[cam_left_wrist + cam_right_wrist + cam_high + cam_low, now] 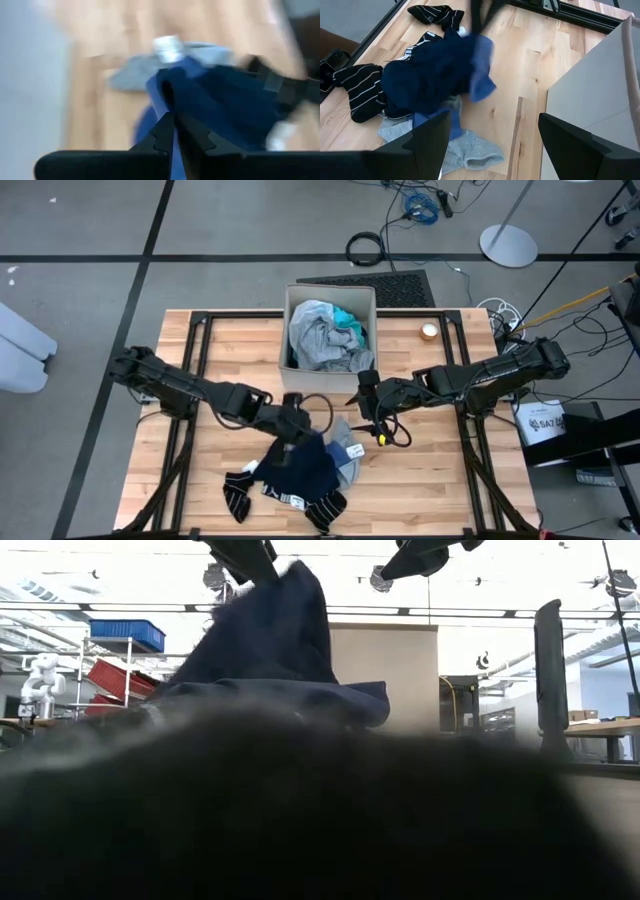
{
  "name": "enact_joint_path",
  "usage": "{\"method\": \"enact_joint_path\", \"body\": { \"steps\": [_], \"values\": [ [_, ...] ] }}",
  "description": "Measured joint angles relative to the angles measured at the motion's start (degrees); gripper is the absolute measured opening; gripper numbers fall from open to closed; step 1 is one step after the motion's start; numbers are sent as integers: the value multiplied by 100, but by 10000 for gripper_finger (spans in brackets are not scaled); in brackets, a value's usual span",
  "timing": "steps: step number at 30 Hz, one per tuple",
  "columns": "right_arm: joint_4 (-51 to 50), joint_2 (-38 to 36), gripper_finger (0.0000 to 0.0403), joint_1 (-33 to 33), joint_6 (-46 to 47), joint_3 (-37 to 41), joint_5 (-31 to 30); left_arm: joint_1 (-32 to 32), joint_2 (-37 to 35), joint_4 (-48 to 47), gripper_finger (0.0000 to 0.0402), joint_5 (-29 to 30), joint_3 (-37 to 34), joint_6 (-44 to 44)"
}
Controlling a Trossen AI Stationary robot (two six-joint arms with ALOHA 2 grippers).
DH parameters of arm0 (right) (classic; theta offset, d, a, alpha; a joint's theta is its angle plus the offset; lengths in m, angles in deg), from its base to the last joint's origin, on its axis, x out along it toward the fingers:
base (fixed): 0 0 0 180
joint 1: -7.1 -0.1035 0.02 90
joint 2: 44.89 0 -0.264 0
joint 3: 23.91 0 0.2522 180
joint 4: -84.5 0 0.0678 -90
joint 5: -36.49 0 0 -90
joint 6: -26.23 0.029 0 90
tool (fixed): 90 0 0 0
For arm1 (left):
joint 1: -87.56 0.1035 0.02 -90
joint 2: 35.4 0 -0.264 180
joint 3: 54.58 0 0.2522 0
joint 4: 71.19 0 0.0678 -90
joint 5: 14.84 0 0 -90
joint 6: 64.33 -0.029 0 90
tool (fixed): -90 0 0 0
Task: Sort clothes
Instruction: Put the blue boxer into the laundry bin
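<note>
A navy piece (pixel 305 468) lies in a pile at the table's near middle, on a light grey piece (pixel 465 150) and among black white-striped socks (pixel 237 495) (pixel 360 92). My left gripper (pixel 297 423) is shut on the navy piece and has part of it raised in a peak (pixel 285 630). My right gripper (pixel 368 412) hangs open just right of the pile, above the table, with nothing between its fingers (pixel 495 120). The beige box (pixel 366 300) at the far middle holds a grey top (pixel 318 340) and a turquoise shirt (pixel 345 318). My left gripper pinches a bunched part of the navy piece (pixel 170 95) between its two fingers; one layer or several, I cannot tell. The fingers slant down from the table's left. The cloth hangs from them in a peak, and its lower part stays on the pile (pixel 420 80).
A small roll of tape (pixel 429 332) sits right of the box. Black frame bars (pixel 200 330) run along the table's sides. Bare wood shows at the near right (pixel 440 470). In the low view, dark cloth right at the camera (pixel 300 810) blocks the table.
</note>
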Motion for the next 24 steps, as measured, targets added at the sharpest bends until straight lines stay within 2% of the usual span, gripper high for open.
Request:
{"method": "enact_joint_path", "body": {
  "steps": [3, 10, 13, 18, 24],
  "values": [
    [-3, 0, 288, 2, 8, 0, -1, 16, 0, -235, 49, 615, 0, 227],
    [-85, 0, 288, 49, 151, 0, -1, 7, 0, -389, 112, 873, 0, 525],
    [-92, 0, 288, 80, 227, 0, -2, 7, 37, -64, 133, 609, -130, 493],
    [-184, 0, 288, 111, 282, 0, 1, 5, 199, 367, 141, -342, -631, 249],
    [-332, 0, 288, 112, 284, 0, 3, 139, 490, 507, 141, -554, -739, 224]
  ]
}}
